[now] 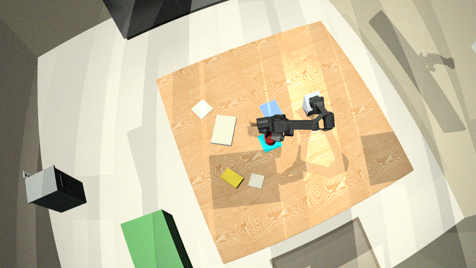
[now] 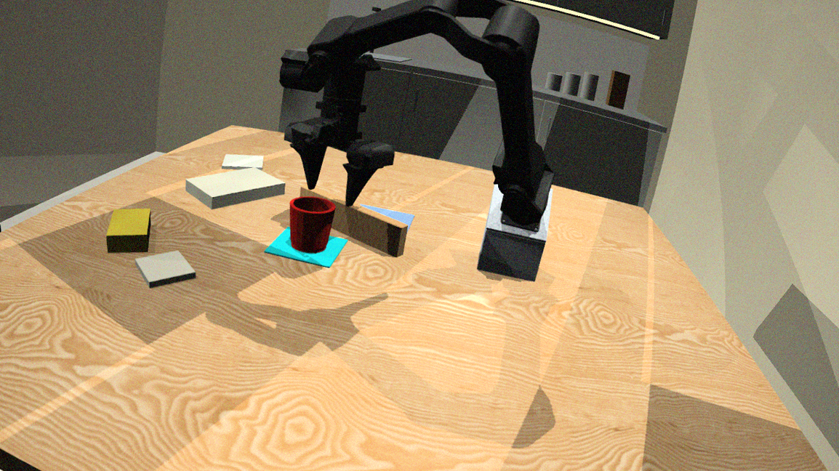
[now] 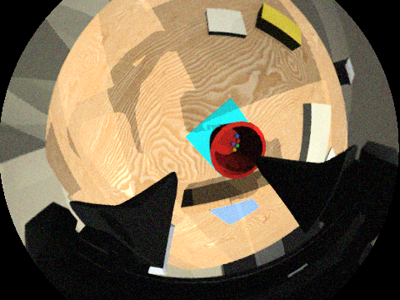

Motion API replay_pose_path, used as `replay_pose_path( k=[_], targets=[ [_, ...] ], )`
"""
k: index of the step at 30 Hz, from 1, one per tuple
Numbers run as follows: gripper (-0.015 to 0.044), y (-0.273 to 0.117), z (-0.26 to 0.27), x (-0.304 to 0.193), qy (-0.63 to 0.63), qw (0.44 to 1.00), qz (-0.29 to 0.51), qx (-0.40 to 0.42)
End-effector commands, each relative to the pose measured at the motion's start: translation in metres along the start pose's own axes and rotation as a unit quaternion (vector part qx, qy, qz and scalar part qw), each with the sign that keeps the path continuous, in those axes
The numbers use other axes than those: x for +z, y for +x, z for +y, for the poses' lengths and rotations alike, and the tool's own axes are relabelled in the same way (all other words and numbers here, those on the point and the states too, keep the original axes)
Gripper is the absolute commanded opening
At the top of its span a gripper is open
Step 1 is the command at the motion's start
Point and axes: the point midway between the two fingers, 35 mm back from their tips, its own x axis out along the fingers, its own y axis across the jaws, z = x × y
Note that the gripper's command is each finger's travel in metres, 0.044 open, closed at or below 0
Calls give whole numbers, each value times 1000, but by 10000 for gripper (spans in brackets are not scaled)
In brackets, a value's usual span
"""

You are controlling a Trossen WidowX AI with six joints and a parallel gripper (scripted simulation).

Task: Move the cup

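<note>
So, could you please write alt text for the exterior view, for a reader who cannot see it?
A red cup stands upright on a cyan pad on a wooden table, with the black arm's open gripper just above it, touching nothing. A wooden block lies behind the cup.
</note>
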Motion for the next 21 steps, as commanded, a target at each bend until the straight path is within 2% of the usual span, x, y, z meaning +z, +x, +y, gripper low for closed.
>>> replay_pose_path(
  k=[1,12,21],
  targets=[
    [440,-15,-3,1,-3,1000,1,-6],
    [440,-56,-1,0,-5,1000,1,-7],
    [440,-53,0,0,-2,1000,-1,-6]
  ],
)
